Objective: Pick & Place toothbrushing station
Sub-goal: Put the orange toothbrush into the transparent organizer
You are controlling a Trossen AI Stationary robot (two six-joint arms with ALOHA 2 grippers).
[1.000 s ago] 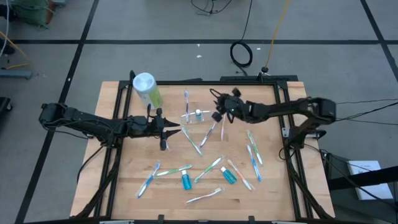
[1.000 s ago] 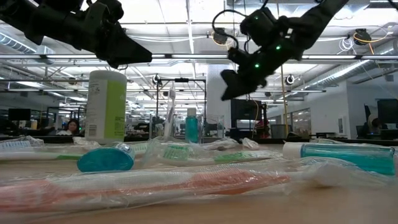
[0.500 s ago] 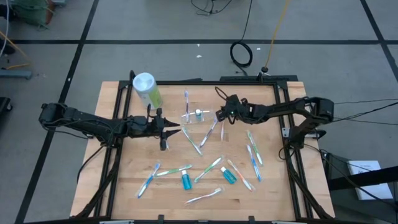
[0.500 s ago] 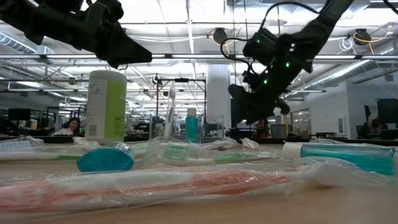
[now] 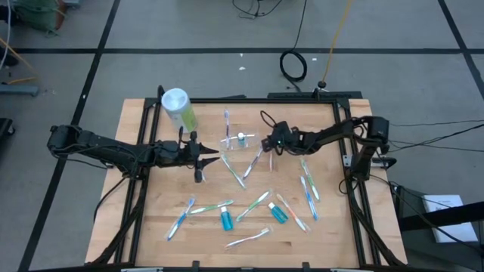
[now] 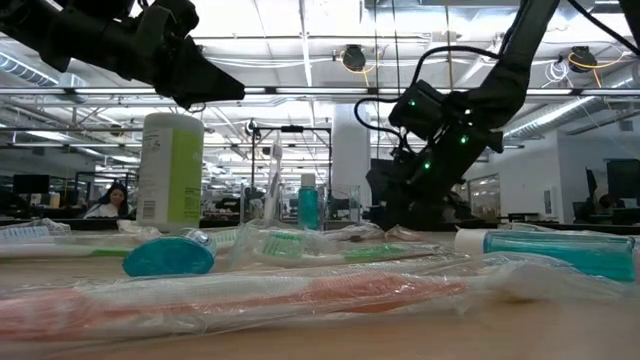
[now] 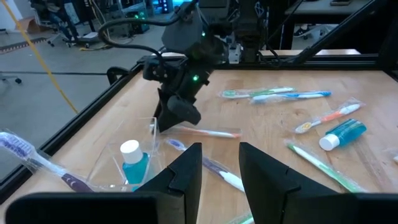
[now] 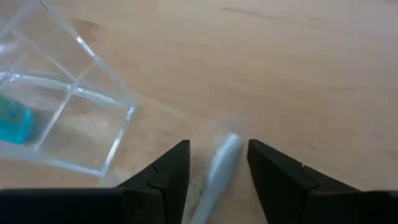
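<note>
green canister (image 5: 178, 109): upright, table's far left corner | black cable coil (image 5: 293, 65): floor beyond wooden table (image 5: 151, 204)

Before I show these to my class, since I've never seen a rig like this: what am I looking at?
Two dark robot arms work at a wooden table. One picture looks down from above, one level across the tabletop, two from the wrists. Wrapped toothbrushes and small blue tubes lie scattered; a green canister stands at the back beside a clear holder. The right pincer is low, open, astride a toothbrush handle. The left pincer is open and holds nothing.
</note>
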